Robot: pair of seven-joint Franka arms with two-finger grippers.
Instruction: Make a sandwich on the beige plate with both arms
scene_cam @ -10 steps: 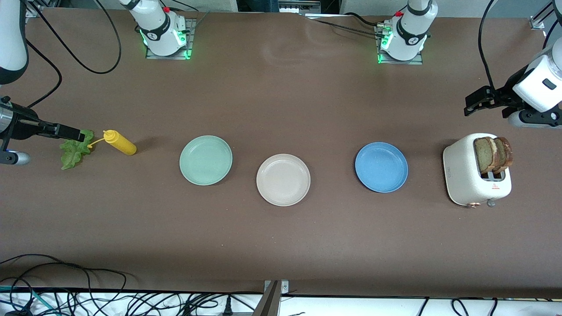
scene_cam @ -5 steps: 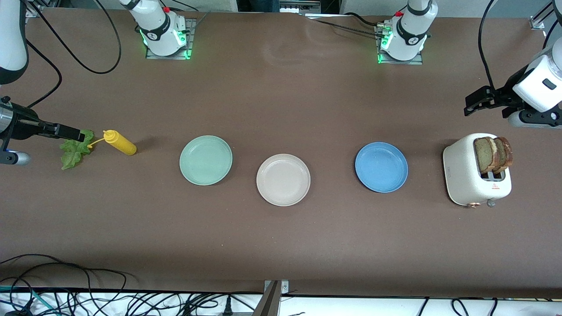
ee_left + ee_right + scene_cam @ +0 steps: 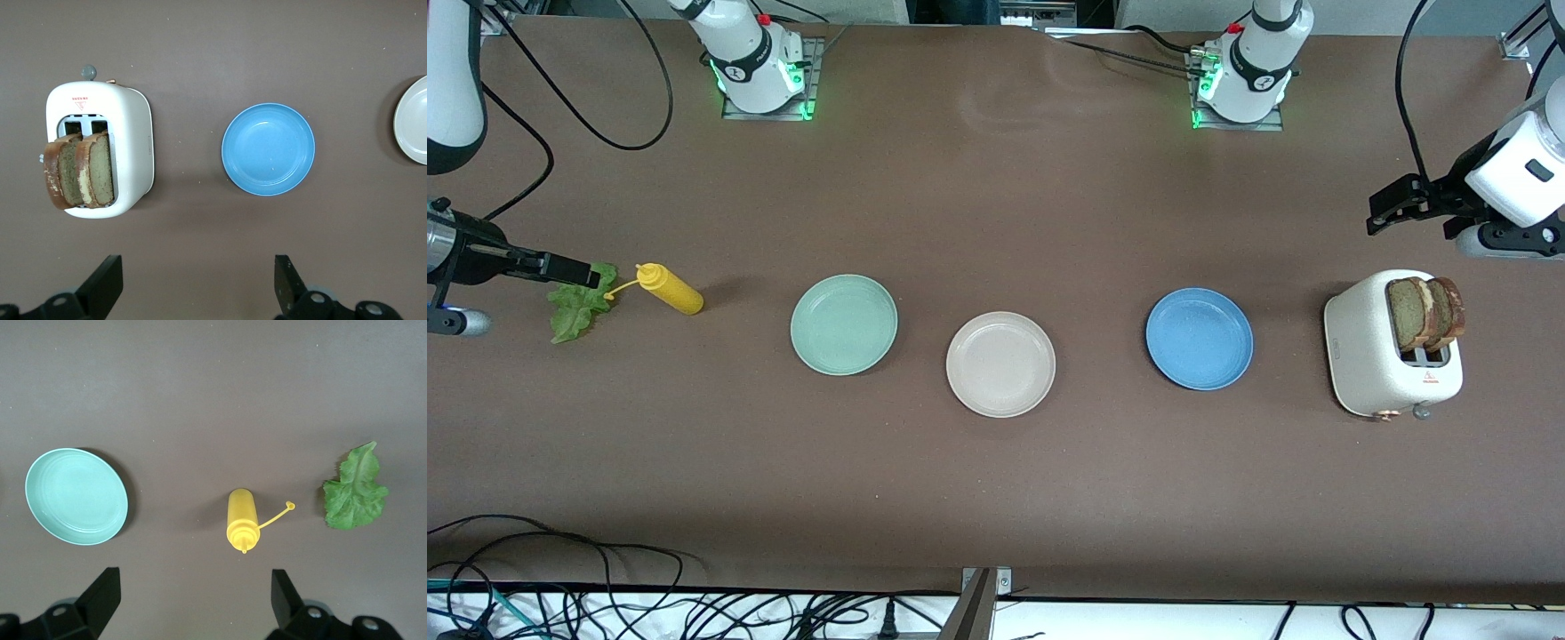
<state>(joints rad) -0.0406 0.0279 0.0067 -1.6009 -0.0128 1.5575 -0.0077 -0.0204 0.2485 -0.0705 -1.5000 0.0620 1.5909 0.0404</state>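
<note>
Beige plate bare at mid-counter, between mint green plate and blue plate. Two bread slices upright in white toaster, toward left arm's end from beige plate. Lettuce leaf flat beside yellow squeeze bottle, toward right arm's end. Left end effector spread, empty, raised near toaster. Right end effector spread, empty, over lettuce's edge.

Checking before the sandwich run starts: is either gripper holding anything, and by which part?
Nothing is held. The left gripper hangs open beside the toaster; the right gripper hangs open over the lettuce leaf.
</note>
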